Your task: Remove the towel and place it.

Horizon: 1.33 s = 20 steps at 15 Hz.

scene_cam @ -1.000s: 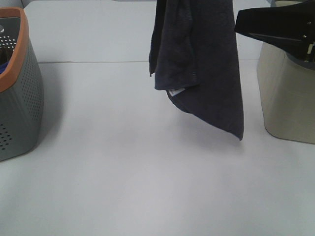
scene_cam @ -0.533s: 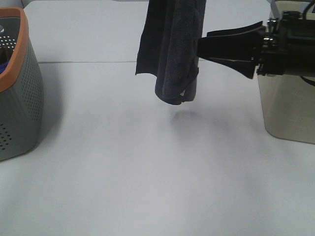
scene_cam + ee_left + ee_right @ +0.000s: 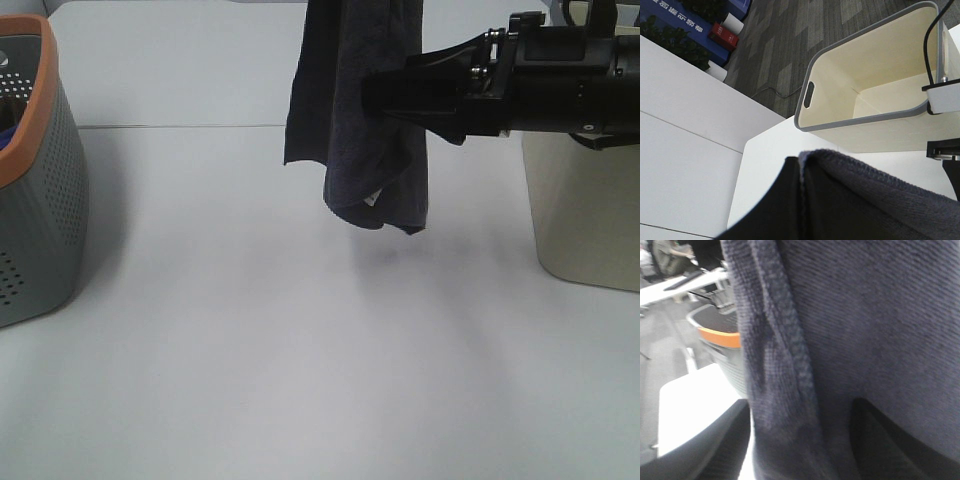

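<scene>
Two hands tend the dark navy terry-cloth towel (image 3: 335,150), hanging mid-removal: left hand (image 3: 790,200) clamps its top, right hand (image 3: 372,97) gapes empty around its middle, likely needing to close next.

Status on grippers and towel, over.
Left gripper shut on dark navy terry towel, hanging above white table. Right gripper open, jaws straddling it. Beige plastic bin close at right.

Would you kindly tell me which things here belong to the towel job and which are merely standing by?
Job: towel, hanging; left gripper, shut on it; right gripper, open around it.
Standing by: grey basket; cream bin; table.
</scene>
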Each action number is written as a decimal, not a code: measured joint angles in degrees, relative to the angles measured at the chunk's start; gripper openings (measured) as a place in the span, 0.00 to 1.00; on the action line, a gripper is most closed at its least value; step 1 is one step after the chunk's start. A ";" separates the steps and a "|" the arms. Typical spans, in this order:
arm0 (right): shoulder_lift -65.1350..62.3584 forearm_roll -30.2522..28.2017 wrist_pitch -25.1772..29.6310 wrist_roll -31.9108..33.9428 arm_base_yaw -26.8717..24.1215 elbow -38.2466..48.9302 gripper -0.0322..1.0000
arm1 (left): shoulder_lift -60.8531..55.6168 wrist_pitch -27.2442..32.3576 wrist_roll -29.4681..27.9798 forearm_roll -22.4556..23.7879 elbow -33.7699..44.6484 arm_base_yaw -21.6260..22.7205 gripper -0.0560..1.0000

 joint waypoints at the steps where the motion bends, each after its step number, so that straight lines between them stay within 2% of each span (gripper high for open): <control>1: 1.09 0.00 3.27 0.00 0.46 -0.06 0.61 | 0.00 0.00 0.00 0.00 0.00 0.00 0.05; 3: 2.81 0.00 5.90 0.00 3.44 -0.17 0.61 | 0.00 0.00 0.00 0.00 0.00 0.00 0.05; 7: 6.30 -0.06 5.61 -0.29 8.88 -0.17 0.56 | 0.00 0.00 0.00 0.23 0.00 0.00 0.05; 12: 6.65 0.06 -3.04 -4.47 9.22 -0.17 0.53 | 0.00 0.06 0.00 0.23 0.00 0.00 0.05; 20: 7.96 0.00 -3.55 -4.76 9.22 -0.17 0.53 | 0.00 0.06 0.00 0.29 0.00 0.00 0.05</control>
